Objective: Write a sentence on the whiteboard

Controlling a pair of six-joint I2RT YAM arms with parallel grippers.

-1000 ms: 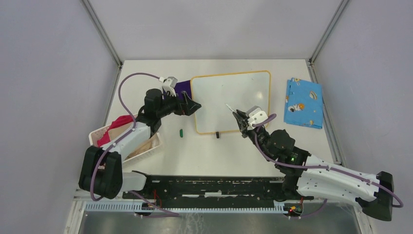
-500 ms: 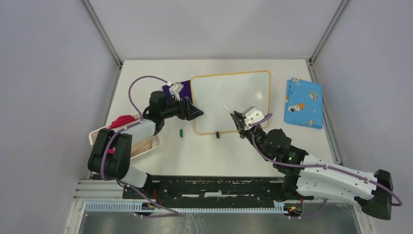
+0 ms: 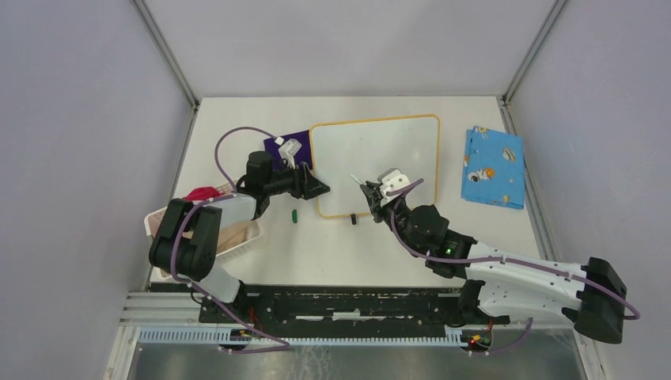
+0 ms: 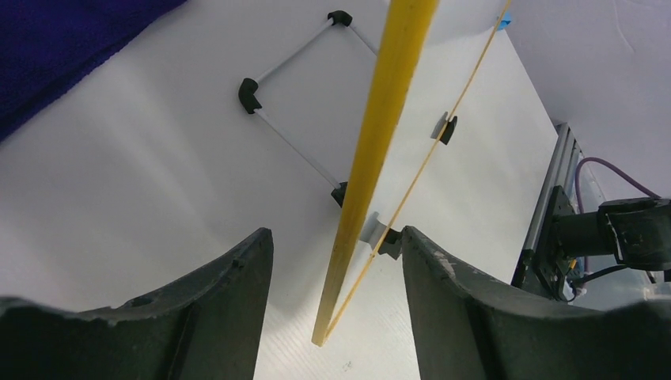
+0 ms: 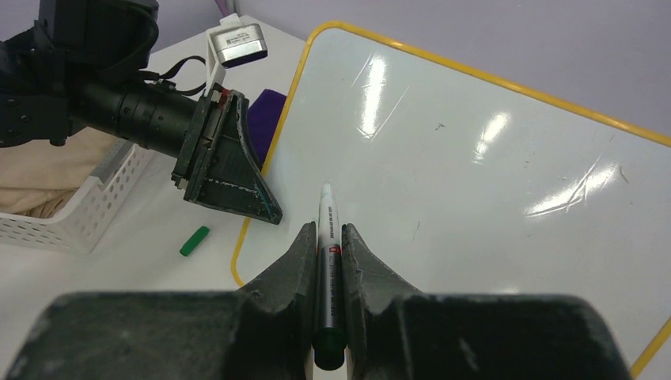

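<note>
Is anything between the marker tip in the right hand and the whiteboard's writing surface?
Nothing visible. The marker in the right hand points over bare whiteboard; the left hand straddles its left edge, off to the side.

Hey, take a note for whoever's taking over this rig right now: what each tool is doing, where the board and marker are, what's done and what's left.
Left tool: open, jaws either side of the left frame edge of the whiteboard, not clamped.
Right tool: shut on the marker, tip uncapped and over the board's lower left area.
Green cap: on the table, left of the board.
Done: marker in hand and uncapped.
Left: the board is blank, so all the writing remains.
</note>
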